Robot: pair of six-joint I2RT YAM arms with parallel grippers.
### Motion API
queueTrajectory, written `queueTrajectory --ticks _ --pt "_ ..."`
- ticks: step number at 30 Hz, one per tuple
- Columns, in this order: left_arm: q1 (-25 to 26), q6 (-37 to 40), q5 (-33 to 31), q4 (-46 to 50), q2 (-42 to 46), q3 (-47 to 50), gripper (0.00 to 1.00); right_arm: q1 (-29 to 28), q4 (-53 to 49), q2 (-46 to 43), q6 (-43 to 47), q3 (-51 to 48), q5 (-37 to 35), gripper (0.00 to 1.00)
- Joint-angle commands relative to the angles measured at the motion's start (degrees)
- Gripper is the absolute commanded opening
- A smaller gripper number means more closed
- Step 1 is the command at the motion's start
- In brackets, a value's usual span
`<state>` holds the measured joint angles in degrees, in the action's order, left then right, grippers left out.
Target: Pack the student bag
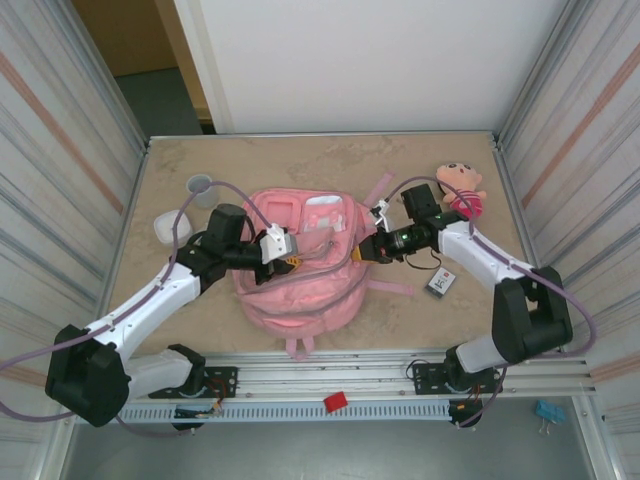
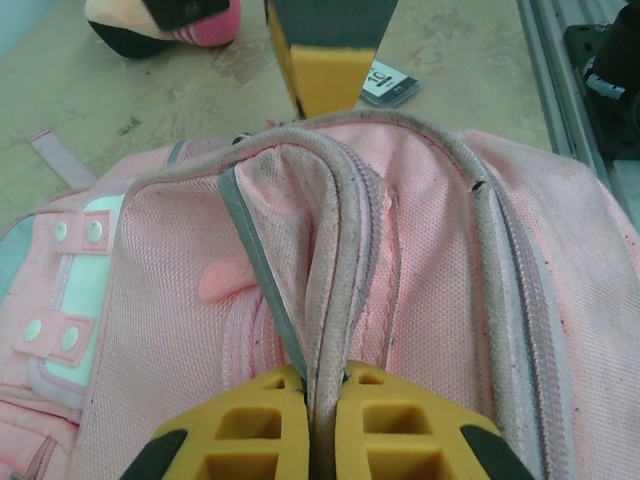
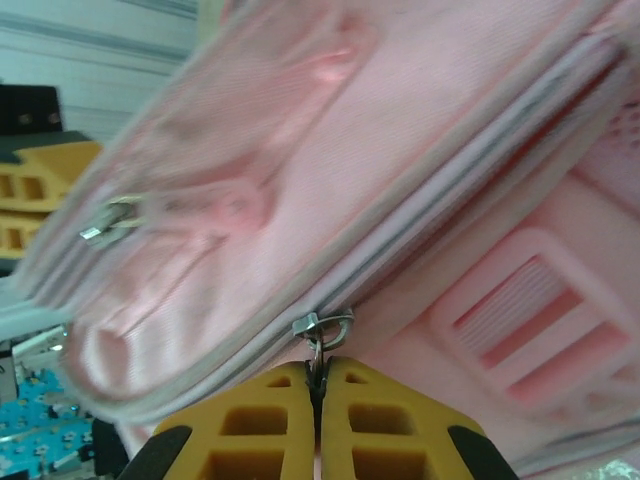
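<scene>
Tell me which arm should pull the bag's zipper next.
Right. The right gripper is shut on the zipper pull of the student bag; the left gripper only pinches a fabric fold.

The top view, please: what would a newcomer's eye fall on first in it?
The big pink student bag fills the middle of the table. The left pincer is clamped on a piped fold of the bag, and the right pincer on a metal zipper pull. A plush doll lies at the far right.
</scene>
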<state>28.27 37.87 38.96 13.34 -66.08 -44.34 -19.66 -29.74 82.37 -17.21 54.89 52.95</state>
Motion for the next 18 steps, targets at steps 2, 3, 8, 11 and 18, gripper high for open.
queueTrajectory --ticks 2,3,8,11,18 --pt "1.48 -0.16 -9.41 -4.75 -0.13 -2.14 0.03 -2.29 0.0 -6.55 -3.56 -0.18 0.89 0.0" --pt "2.15 -0.07 -10.76 -5.05 -0.77 -2.11 0.03 -2.76 -0.31 -7.11 -4.06 -0.29 0.69 0.0" --pt "4.19 -2.04 -15.08 -8.19 -3.71 -2.71 0.03 -5.18 0.46 -8.15 -7.51 -1.53 -0.25 0.0" --pt "5.62 -3.42 -18.19 -10.7 -5.31 -3.14 0.03 -8.27 1.68 -8.54 -9.86 -1.77 -0.94 0.0" --pt "7.65 -7.21 -20.68 -15.12 -9.04 -4.38 0.02 -16.34 6.95 -8.58 -16.67 -1.97 -4.52 0.0"
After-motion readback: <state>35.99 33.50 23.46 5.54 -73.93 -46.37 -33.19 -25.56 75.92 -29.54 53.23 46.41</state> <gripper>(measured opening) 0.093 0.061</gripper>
